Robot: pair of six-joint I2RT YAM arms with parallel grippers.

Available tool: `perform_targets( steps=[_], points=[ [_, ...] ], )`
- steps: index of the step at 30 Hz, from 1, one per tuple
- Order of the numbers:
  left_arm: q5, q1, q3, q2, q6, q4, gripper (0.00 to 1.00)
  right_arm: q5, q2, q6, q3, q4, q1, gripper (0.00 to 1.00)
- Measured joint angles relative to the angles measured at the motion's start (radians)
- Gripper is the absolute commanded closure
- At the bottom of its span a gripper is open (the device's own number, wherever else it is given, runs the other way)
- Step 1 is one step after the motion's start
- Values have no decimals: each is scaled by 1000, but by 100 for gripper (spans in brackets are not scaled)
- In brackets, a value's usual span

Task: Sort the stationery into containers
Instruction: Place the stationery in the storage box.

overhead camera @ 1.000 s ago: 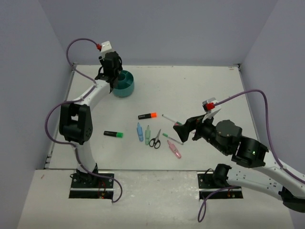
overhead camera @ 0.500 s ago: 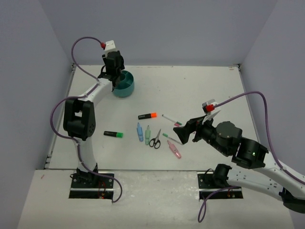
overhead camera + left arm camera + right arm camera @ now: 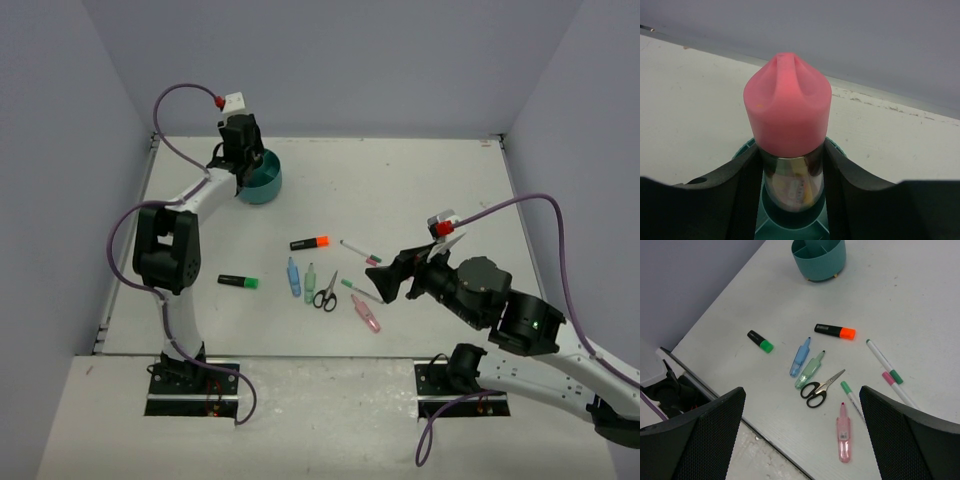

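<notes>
One pink tube (image 3: pixel 787 115), left gripper (image 3: pixel 792 152) hiding base

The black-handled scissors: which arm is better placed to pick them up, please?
Probably right: the open right gripper hangs near the black-handled scissors, while the left gripper holds a pink-capped tube over the round teal plastic organiser.

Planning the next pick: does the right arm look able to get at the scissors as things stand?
Probably yes: the right gripper hovers open and empty near the scissors, which lie flat with nothing on top of them.
</notes>
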Motion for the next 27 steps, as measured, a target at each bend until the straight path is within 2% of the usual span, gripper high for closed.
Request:
perform_targets(
  steps=[4, 8, 9, 12, 17, 19, 20, 21, 27],
  points=[
    [3, 0, -24, 0, -1, 6, 100, 0, -4, 0, 0, 0, 0, 1],
    [11, 0, -39, 0, -1, 3, 83, 0, -11, 0, 0, -1, 0, 1],
    [12, 0, -39, 0, -1, 3, 76, 0, -13, 0, 0, 0, 0, 1],
    [20, 0, -41, 0, -1, 7, 43, 0, -12, 0, 0, 0, 0, 1],
    [29, 0, -58, -2, -13, 8, 27, 0, -11, 1, 0, -1, 0, 1],
    [34, 0, -69, -10, -22, 7, 16, 1, -6, 4, 0, -2, 0, 1],
    [38, 0, -80, -20, -29, 7, 3, 1, 0, 7, 0, -3, -1, 1],
    [41, 0, -93, -36, -39, 5, 0, 0, 11, 11, 0, -4, -4, 1],
    [53, 0, -162, -243, -112, -46, 0, -70, 178, 37, -6, -1, -75, 1]
  ],
)
